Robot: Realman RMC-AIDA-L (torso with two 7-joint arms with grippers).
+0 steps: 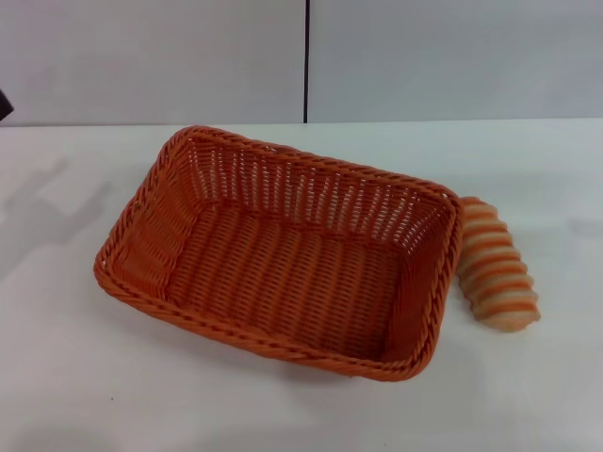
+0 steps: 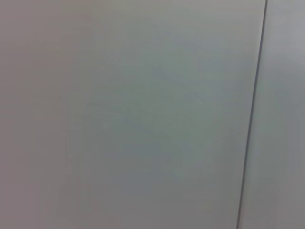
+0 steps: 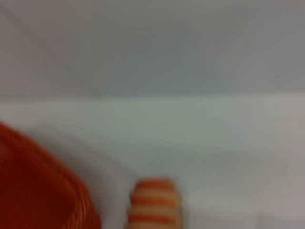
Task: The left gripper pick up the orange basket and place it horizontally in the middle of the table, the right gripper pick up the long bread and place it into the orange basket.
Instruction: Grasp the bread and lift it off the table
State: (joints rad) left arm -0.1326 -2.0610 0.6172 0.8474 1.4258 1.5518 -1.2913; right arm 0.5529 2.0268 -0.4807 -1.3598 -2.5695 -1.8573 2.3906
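A: Where do things stand on the tabletop (image 1: 85, 395)?

B: The orange basket (image 1: 283, 254) sits near the middle, long side running roughly across but skewed — its right end lies nearer the robot than it should. The long bread (image 1: 497, 266) lies just beside the basket's right end, close enough that I cannot tell whether it touches the rim. The basket holds nothing.

A: And the grippers?

B: Only a dark tip of the left gripper shows, at the head view's left edge; the right gripper shows in no view. The left wrist camera sees only a pale wall panel with a dark seam, so I judge that arm is held up and away. The right wrist camera looks past the end of the bread (image 3: 155, 202) and a corner of the basket (image 3: 38, 191), so that arm seems to be near the loaf. How wide either one stands cannot be told.

A: So which step is in hand?

B: Either squaring the basket or going for the bread, by my reading. For the bread, come down from above and close across its narrow width near the middle — well clear of the wicker rim, which crowds that side. Lift above the rim before crossing, then release low over the basket floor.
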